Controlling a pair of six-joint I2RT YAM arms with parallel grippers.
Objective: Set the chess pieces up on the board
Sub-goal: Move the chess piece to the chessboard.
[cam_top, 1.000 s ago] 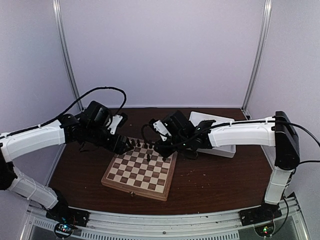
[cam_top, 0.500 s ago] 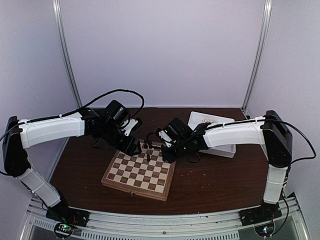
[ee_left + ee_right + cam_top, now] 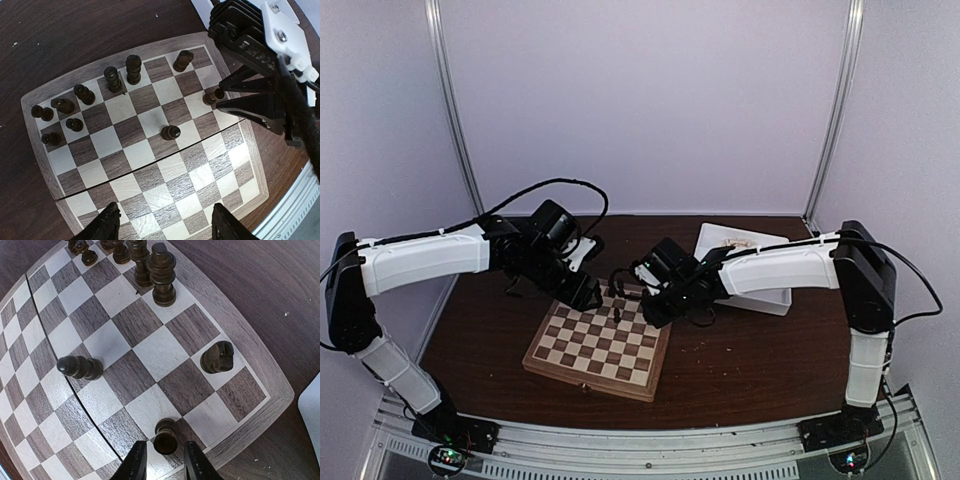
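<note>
Right gripper jaws barely apart astride pawn near board corner, likely about to grasp it. Left gripper wide open, empty. Next: lift straight, don't tip it.

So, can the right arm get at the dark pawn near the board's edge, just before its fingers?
Probably yes. The right gripper is open, the pawn stands just ahead of its fingertips, untouched, and the board squares beside it are bare; the nearest piece is well aside.
</note>
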